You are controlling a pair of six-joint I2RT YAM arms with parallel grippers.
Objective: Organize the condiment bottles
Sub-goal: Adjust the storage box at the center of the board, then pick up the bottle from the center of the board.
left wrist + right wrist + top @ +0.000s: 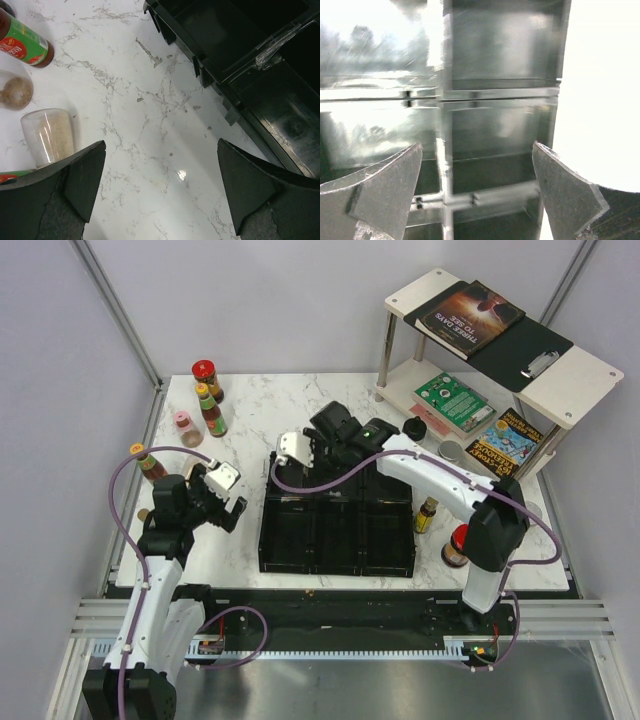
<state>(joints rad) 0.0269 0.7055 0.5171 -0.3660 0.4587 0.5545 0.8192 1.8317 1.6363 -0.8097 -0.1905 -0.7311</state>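
Observation:
At the back left stand a red-capped jar (206, 375), a yellow-capped sauce bottle (211, 412) and a pink-lidded shaker (185, 426). Another yellow-capped bottle (148, 462) stands at the left edge. A small yellow-capped bottle (427, 513) and a red-capped jar (457, 545) stand right of the black tray (266, 540). My left gripper (228, 495) is open and empty over bare marble, left of the tray. Its wrist view shows a clear jar of pale powder (48, 136) and a green-labelled bottle (25, 46) to its left. My right gripper (300, 450) is open and empty above the tray's compartments (495, 125).
A two-level white shelf (575, 370) at the back right holds books (470, 318). A black-lidded jar (414, 428) and a silver-lidded jar (452, 451) stand in front of it. The tray's edge (220, 80) runs along the left wrist view's upper right.

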